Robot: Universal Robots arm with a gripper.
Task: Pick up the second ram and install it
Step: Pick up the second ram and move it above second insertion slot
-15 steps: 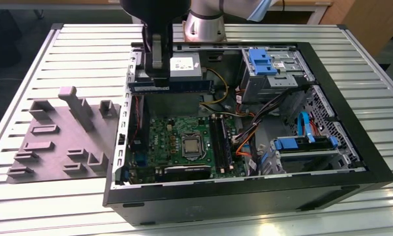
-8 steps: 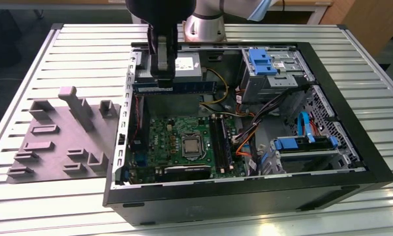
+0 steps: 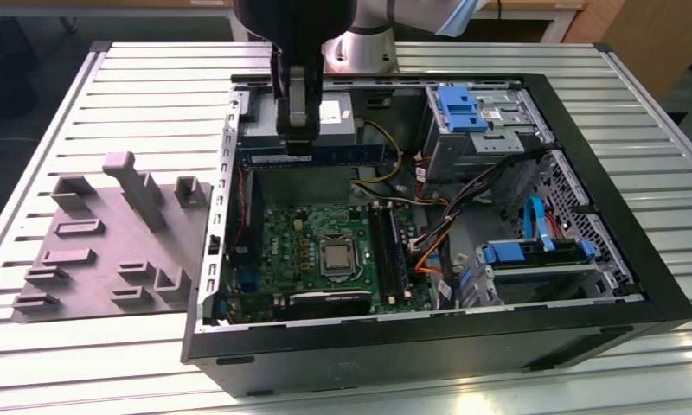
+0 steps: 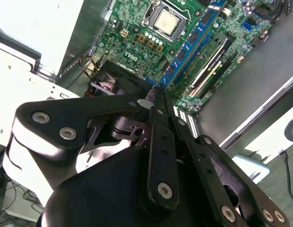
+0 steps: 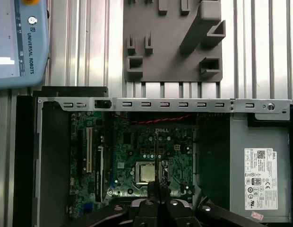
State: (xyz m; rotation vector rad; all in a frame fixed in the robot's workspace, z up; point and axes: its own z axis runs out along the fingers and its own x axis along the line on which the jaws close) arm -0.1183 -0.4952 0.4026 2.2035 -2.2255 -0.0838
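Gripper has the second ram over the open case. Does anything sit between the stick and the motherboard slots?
Nothing visible does. The gripper is shut on the second ram, held above the case. The black slots lie uncovered beside the processor; cables run at the exterior view's right of them, not across them.

The arm (image 3: 367, 45) above the computer case (image 3: 438, 339) is silver-grey metal with a pale blue joint cap (image 3: 456, 17), ending in a bulky black wrist block (image 3: 294, 26). The gripper (image 4: 156, 94) is mostly matt black, with a silver-grey strip down its fingers (its broad side plate (image 4: 38, 139) catches a soft sheen): flat, rounded link bars (image 4: 212, 165) pinned with bright silver screws (image 4: 164, 190), narrowing to slim straight fingers (image 4: 160, 125).
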